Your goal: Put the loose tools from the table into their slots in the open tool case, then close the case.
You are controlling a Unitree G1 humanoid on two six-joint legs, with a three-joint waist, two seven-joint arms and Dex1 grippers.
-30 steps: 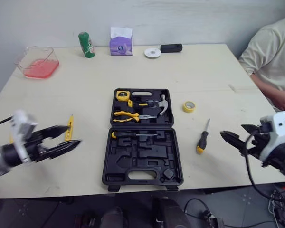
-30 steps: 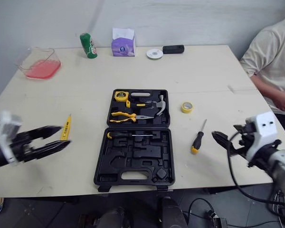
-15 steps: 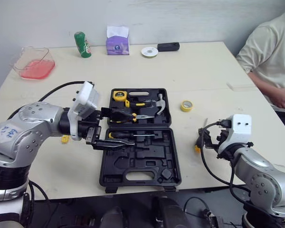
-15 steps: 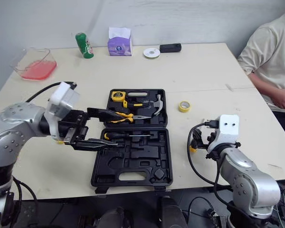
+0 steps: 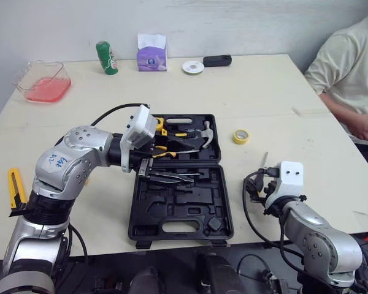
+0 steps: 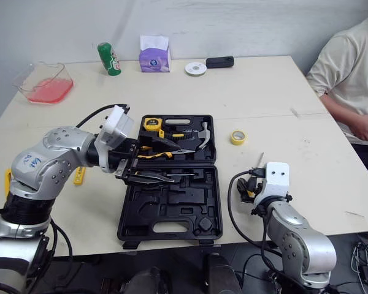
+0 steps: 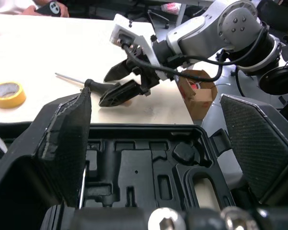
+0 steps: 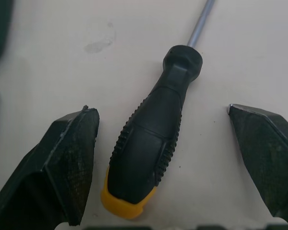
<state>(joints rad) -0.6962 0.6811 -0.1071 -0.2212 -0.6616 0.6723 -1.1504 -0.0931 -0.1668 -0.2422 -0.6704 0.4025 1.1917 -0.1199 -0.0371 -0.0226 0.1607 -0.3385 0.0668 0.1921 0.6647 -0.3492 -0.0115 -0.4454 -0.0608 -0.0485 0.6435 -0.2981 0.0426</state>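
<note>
The job looks partly done. The open tool case, hard black moulded plastic with shaped recesses, already holds a yellow tape measure and a steel-headed hammer among other tools, while several lower slots sit empty. Loose on the pale tabletop lie a screwdriver with a ribbed black handle, yellow butt and slim metal shaft, a yellow tape roll and, well to the left, a yellow utility knife. The right gripper has its fingers apart, straddling the screwdriver's handle without touching it. The left gripper hovers over the case, fingers spread on nothing. The case is yet to be closed.
</note>
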